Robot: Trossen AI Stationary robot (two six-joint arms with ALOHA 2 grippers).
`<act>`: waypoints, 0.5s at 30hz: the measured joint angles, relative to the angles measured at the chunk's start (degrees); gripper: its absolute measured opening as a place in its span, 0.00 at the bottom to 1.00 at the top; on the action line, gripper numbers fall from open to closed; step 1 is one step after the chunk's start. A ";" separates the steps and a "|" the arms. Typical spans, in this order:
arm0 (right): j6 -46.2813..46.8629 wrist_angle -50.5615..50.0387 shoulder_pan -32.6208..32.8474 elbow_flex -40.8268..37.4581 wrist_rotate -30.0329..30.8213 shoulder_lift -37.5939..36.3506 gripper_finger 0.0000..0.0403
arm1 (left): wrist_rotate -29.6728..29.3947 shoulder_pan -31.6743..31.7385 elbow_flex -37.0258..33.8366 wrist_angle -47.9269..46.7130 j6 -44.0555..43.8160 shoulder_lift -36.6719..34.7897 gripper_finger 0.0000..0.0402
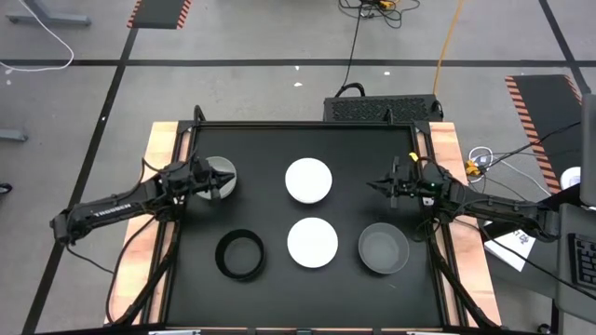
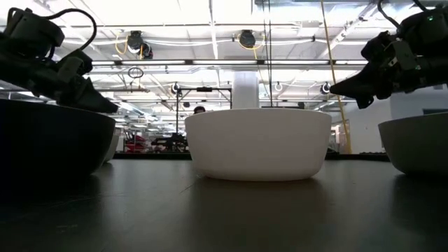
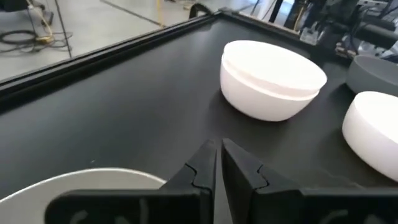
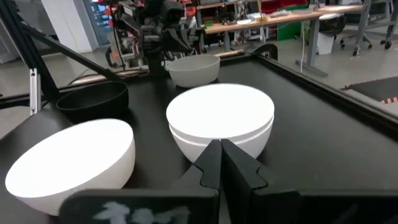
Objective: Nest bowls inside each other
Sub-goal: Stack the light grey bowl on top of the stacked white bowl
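Observation:
Several bowls stand upright on their bases on the black table top. A white bowl (image 1: pixel 223 173) sits near the left edge, and my left gripper (image 1: pixel 216 182) hovers shut over it; its rim (image 3: pixel 93 183) shows beneath the fingers (image 3: pixel 219 155). Two white bowls nested as one stack (image 1: pixel 308 180) (image 4: pixel 221 118) stand at the far middle. A single white bowl (image 1: pixel 312 242), a black bowl (image 1: pixel 240 254) and a grey bowl (image 1: pixel 384 248) line the near side. My right gripper (image 1: pixel 377 186) (image 4: pixel 219 152) is shut, raised, and points at the stack from the right.
A raised black rim (image 1: pixel 307 126) frames the table top, with wooden edges (image 1: pixel 163 149) outside it. Open mat lies between the stack and the right gripper. Cables and a dark box (image 1: pixel 382 107) lie on the floor beyond the far edge.

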 joint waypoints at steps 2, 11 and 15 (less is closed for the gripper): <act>0.00 -0.23 0.00 0.00 0.00 0.00 0.00 | -1.30 0.00 0.73 -1.59 -0.02 0.27 0.07; 0.00 -0.23 0.00 -0.02 0.00 0.00 0.00 | -3.58 0.04 5.67 -8.78 -1.89 0.28 0.30; 0.00 -0.22 0.00 -0.02 0.00 0.00 0.00 | -3.56 0.04 6.48 -9.66 -2.34 0.62 0.42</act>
